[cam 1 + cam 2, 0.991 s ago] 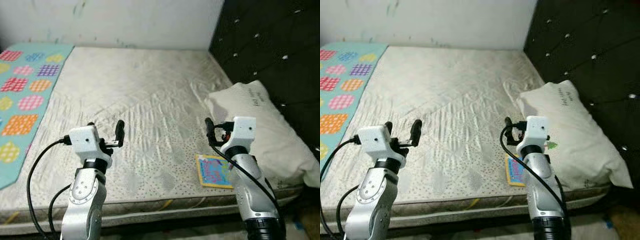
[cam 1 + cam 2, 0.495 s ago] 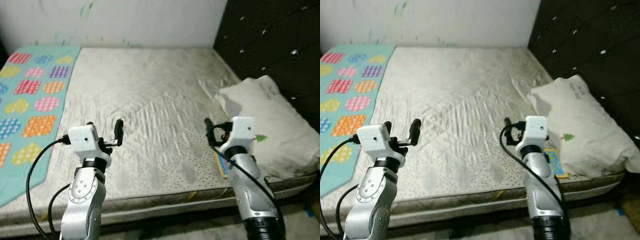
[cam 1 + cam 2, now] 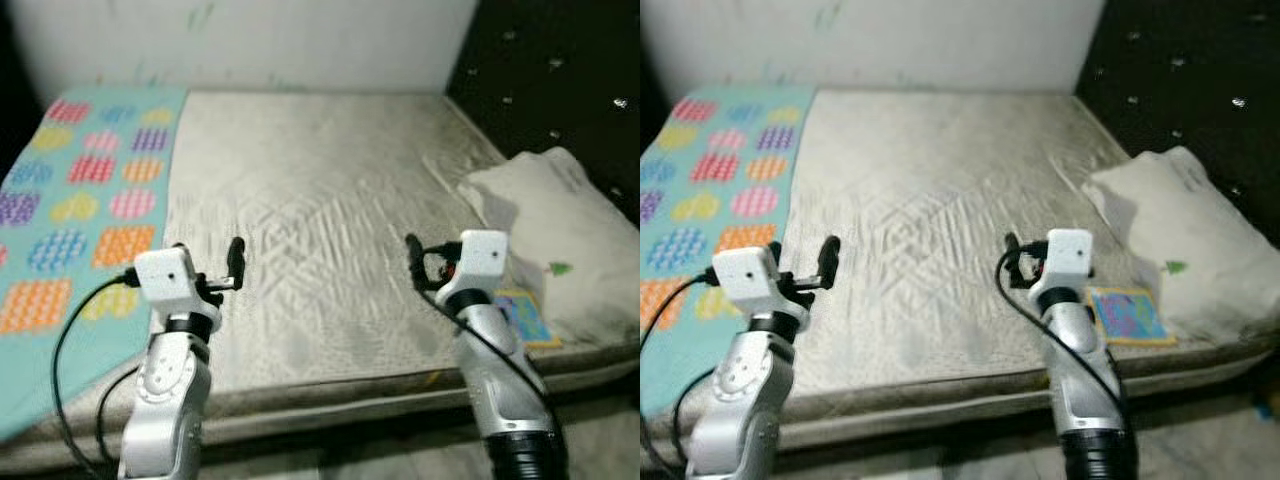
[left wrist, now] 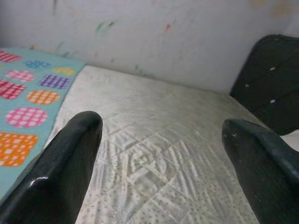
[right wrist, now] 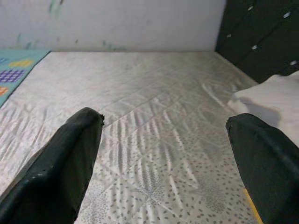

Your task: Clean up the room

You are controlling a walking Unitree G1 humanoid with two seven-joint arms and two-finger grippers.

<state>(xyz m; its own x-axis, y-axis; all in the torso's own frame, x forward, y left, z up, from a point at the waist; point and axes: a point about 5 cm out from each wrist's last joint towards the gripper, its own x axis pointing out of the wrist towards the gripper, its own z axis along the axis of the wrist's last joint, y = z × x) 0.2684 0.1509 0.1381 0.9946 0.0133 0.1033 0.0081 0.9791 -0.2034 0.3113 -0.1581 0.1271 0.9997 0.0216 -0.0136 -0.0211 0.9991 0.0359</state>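
Ahead, a bare quilted mattress (image 3: 320, 190) spreads below a white wall, with a teal patterned blanket (image 3: 70, 210) along its left side and a white pillow (image 3: 560, 230) against the dark tufted headboard (image 3: 560, 70) on the right. Both arms are raised over the near edge — the left gripper (image 3: 210, 265) and right gripper (image 3: 1025, 262) each hold their fingers spread wide, grasping nothing. A colourful picture book (image 3: 1125, 315) lies flat just beside the pillow, near the right arm.

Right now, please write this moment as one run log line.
left gripper: open, over bed | right gripper: open | book: beside pillow
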